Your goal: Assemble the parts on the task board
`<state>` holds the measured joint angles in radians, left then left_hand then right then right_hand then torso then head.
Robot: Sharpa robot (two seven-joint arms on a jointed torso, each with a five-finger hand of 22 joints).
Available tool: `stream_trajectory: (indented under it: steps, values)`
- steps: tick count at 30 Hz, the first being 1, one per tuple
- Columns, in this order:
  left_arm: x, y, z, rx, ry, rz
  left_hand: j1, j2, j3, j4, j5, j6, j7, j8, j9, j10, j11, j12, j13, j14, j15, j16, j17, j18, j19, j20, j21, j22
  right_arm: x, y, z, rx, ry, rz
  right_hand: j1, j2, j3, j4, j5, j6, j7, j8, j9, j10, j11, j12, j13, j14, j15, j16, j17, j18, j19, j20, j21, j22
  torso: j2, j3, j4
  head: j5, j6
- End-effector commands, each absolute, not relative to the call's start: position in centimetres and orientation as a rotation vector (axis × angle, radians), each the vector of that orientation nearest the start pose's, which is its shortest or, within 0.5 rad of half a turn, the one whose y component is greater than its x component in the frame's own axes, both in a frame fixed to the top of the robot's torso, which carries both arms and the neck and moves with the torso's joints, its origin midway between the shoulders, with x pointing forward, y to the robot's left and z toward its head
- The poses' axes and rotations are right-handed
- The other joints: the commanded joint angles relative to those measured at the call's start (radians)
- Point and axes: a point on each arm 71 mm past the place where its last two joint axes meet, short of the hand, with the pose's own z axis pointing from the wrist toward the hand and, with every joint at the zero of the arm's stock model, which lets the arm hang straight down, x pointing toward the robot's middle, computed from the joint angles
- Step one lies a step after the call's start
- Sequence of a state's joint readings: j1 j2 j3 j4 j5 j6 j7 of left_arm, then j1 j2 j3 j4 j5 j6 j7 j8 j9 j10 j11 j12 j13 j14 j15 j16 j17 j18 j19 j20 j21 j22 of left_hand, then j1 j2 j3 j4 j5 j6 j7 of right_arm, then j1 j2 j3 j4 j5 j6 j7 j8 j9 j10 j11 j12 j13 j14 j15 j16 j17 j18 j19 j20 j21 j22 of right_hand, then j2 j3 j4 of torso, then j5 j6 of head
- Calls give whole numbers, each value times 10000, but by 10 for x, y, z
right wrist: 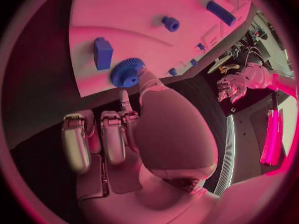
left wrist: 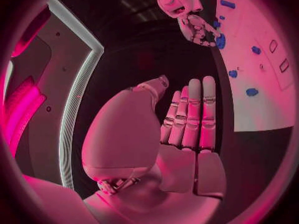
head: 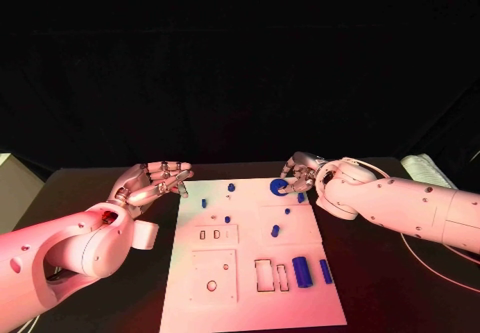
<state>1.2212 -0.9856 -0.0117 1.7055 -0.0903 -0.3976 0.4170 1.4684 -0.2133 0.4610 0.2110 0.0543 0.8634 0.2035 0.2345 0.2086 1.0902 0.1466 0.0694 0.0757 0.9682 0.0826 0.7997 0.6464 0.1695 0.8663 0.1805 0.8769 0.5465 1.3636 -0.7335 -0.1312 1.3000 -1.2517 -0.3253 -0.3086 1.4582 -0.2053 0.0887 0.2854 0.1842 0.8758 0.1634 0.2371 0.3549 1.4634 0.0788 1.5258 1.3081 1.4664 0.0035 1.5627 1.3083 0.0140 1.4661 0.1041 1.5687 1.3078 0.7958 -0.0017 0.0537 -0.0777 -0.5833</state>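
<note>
Blue gear [head: 279, 185] sits at the board's [head: 250, 291] far edge, my right robot hand [head: 300, 173] pinching it; left robot hand [head: 160, 179] hangs open beside.

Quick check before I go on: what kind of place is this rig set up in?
Likely a lab or test bench, not a factory line: a black table against a dark backdrop, a white task board with blue parts such as a gear, and cables on the table.

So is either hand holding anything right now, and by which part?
The right hand touches the blue gear at its rim; a firm hold cannot be told. The left hand holds nothing.
</note>
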Motion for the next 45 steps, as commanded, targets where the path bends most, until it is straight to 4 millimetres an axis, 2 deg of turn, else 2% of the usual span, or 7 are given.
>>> stream_trajectory:
  steps: [1,15,18,21,31,40,45]
  values:
    - [461,226,-139,-9791,13486,-15512,-30,19,62,-10,-31,46,22,-39,16,34,3,6,9,-97,-4,37,-13,126,-71,-9,66,17,549,-229,-152,1541,16949,4024,8,134,99,-1,43,74,-19,44,12,591,13,58,2090,1008,36,32,2465,-140,1047,67,21,2630,7,-2,-4,3,-15]
    - [461,227,-139,-9806,13489,-15472,-39,17,65,-6,-31,37,31,-44,16,26,7,1,7,-101,-4,47,-17,127,-85,-8,85,30,549,-227,-157,1405,17062,3958,217,275,423,-84,48,306,-77,175,15,648,-40,102,2158,1011,-10,38,2484,-140,1047,35,21,2630,2,-7,-8,12,-58]
    - [461,227,-139,-9807,13491,-15468,-39,17,65,-6,-31,37,31,-44,16,26,7,1,7,-101,-4,47,-17,127,-85,-8,85,30,549,-226,-157,1307,17025,3937,438,357,856,-135,65,454,-114,203,-29,682,-79,124,2196,1011,-53,38,2484,-140,1047,-5,21,2630,0,-7,-3,8,-62]
    - [461,227,-139,-9811,13490,-15458,-39,17,65,-6,-31,37,31,-44,16,26,7,1,7,-101,-4,47,-17,127,-85,-8,85,30,549,-226,-157,1167,16920,3908,550,317,1344,-171,66,634,-170,228,-85,668,-128,106,2183,1005,-103,31,2460,-140,1047,-44,21,2630,-1,-4,-5,8,-58]
    - [461,228,-139,-9819,13490,-15439,-39,17,65,-6,-31,37,31,-44,16,26,7,1,7,-101,-4,47,-17,127,-85,-8,85,30,545,-218,-150,737,15913,4188,383,177,2027,-187,43,982,-280,324,-149,788,-228,195,2307,1013,-194,41,2496,-140,1047,-127,21,2630,4,-3,-8,8,-25]
    - [461,228,-139,-9822,13496,-15433,-34,31,85,-9,-30,33,36,-46,18,22,10,-2,6,-107,-3,61,-24,127,-104,-7,114,49,532,-197,-138,172,14609,4721,29,-4,2211,-106,25,1046,-307,320,-198,850,-257,243,2372,1015,-215,42,2500,-140,1047,-157,21,2630,-4,-4,3,41,1]
    - [462,228,-139,-9822,13497,-15430,-34,31,85,-9,-30,33,36,-46,18,22,10,-2,6,-107,-3,61,-24,127,-104,-7,114,49,522,-172,-132,-474,14178,5106,-119,-51,2245,-63,21,1060,-314,317,-213,884,-263,273,2409,1019,-218,47,2516,-140,1047,-161,21,2630,0,-7,-2,61,5]
